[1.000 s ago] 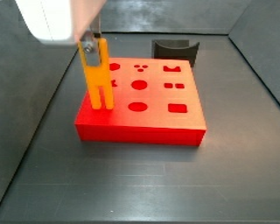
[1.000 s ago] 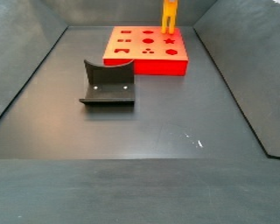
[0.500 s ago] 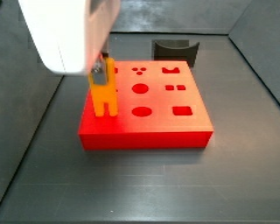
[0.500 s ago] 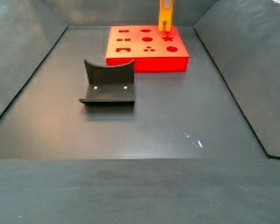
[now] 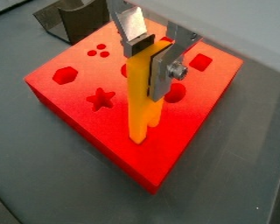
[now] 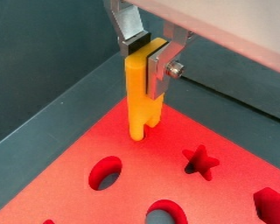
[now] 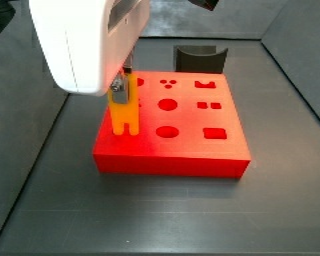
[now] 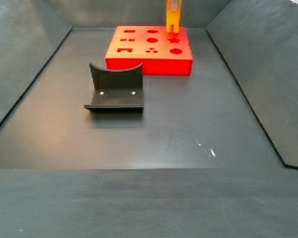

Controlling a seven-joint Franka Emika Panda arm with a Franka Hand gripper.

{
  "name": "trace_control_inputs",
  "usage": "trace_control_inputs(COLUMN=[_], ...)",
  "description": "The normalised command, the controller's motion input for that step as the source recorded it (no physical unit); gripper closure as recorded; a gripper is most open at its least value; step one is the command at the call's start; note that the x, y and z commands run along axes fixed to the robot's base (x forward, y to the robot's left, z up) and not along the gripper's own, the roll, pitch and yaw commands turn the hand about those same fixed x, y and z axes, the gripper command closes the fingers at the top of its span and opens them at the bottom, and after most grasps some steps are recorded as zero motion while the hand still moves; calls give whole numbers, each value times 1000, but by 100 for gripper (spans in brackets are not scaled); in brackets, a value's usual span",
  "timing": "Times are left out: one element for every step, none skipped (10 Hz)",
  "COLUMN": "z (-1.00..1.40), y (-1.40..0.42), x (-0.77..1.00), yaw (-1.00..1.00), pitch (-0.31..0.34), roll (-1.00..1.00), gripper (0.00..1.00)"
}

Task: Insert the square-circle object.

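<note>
- The floor (image 8: 177, 186) is a dark grey, matte sheet with faint scuffs and a small pale fleck near the front; dark walls rise along its sides and back, forming a shallow bin.
- The fixture (image 8: 115, 89), a dark L-shaped bracket on a base plate, stands on the floor close to the block in a side view, and shows behind the block in a side view (image 7: 199, 56).
- The red block (image 7: 190, 140) lies flat on the floor, its top cut with shaped holes: circles, a square, a star, a hexagon.
- The square-circle object (image 7: 121, 115) stands upright over one edge of the block's top, prongs down; in a wrist view (image 6: 142, 96) its forked end touches the red surface.
- The gripper (image 5: 150, 54) is above the block, its silver plates pressed against the bar's upper end, pinching it; its white housing fills the upper corner of a side view.
- The bar (image 8: 174, 16) appears at the far end of the bin.
</note>
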Motion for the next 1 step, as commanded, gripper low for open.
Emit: trace_control_inputs(z=[0], y=[0], x=[0], yaw=[0], pitch=[0], roll=[0], gripper=[100])
